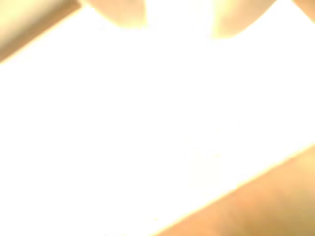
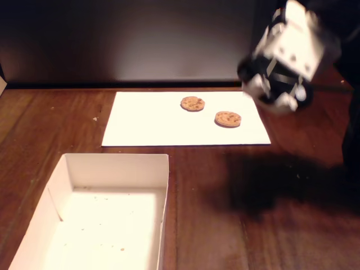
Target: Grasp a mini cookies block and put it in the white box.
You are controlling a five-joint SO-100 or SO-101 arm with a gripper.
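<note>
Fixed view: gripper (image 2: 275,95) hung blurred above the right end of the paper sheet (image 2: 146,121) on the wooden table (image 2: 225,225). Nearer cookie (image 2: 228,118) lay just left of and below it; second cookie (image 2: 192,103) farther left. White box (image 2: 164,185) sat well off to lower left, holding only crumbs. Finger spacing: could not tell. Wrist view washed out.

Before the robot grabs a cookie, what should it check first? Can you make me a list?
1. Cookies on the paper sheet: left cookie and right cookie both lie flat, apart. Ok.
2. White box empty, only crumbs. Ok.
3. End effector above the sheet's right edge, not yet over a cookie. Not ok.
4. End effector open: blurred. Cannot tell.
5. Wrist view: washed out white. Not ok.
</note>
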